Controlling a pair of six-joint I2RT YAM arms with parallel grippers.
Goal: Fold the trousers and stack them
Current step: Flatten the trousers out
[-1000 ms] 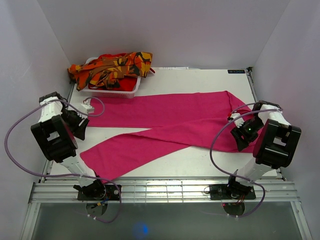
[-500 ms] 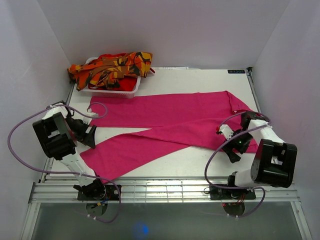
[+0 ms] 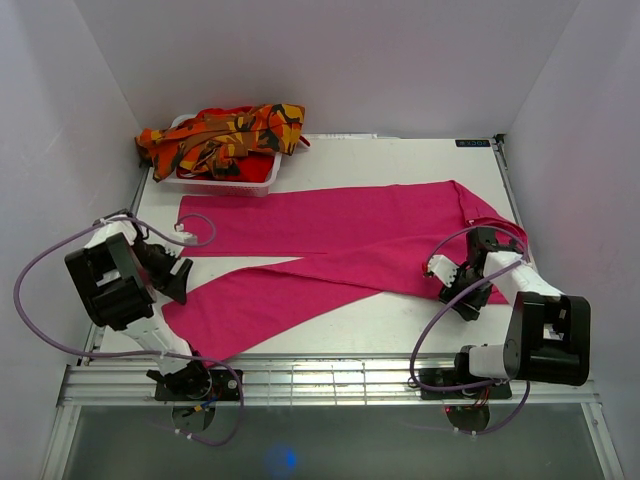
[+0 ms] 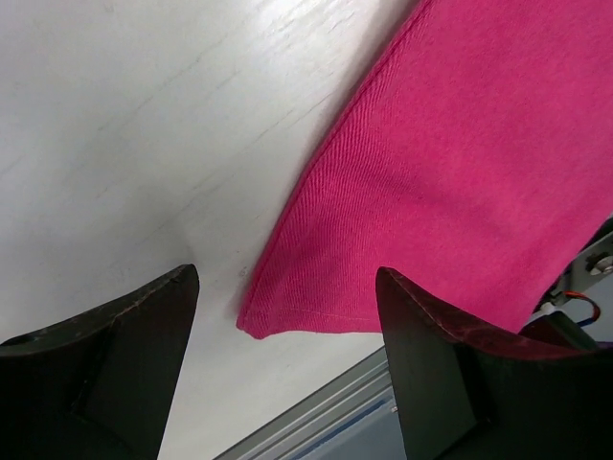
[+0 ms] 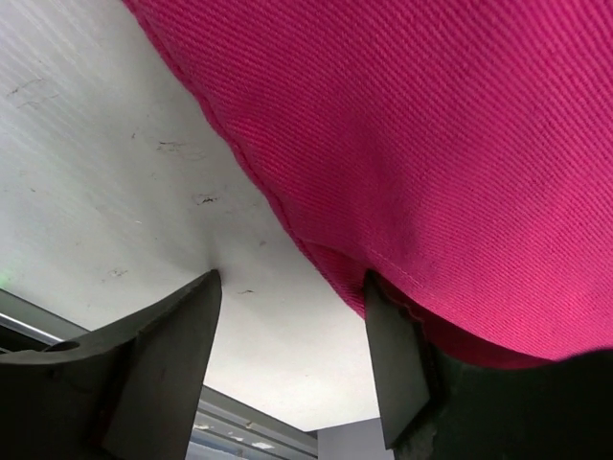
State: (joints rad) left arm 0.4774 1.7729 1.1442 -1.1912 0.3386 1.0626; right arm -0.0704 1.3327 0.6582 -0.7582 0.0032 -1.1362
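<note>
Top external view shows me the magenta-pink cloth trousers (image 3: 340, 245) spread flat on the white surface (image 3: 400, 160). Their long axis runs left to right, with the waist at the right and 2 legs reaching left, the near leg slanting toward the near-left corner. The orange camouflage-patterned cloth trousers (image 3: 220, 135) sit heaped in the white slotted plastic basket (image 3: 215, 186) at the far left, well apart from both arms.

The left arm (image 3: 110, 285) is nearer the near leg's hem, and the right arm (image 3: 530, 300) is nearer the waist end. In the left wrist view the left jaws stand wide and low over the surface. The hem corner (image 4: 259, 324) lies between them, and the cloth runs away ahead and to the right. In the right wrist view the right jaws are parted too, straddling the cloth's near edge, and I see nothing pinched.

Against 1 second ago, both arms have come down from a raised, drawn-back pose onto the 2 ends of the cloth, while the trousers lie as they did. I judge a pinch at both ends comes next.
</note>
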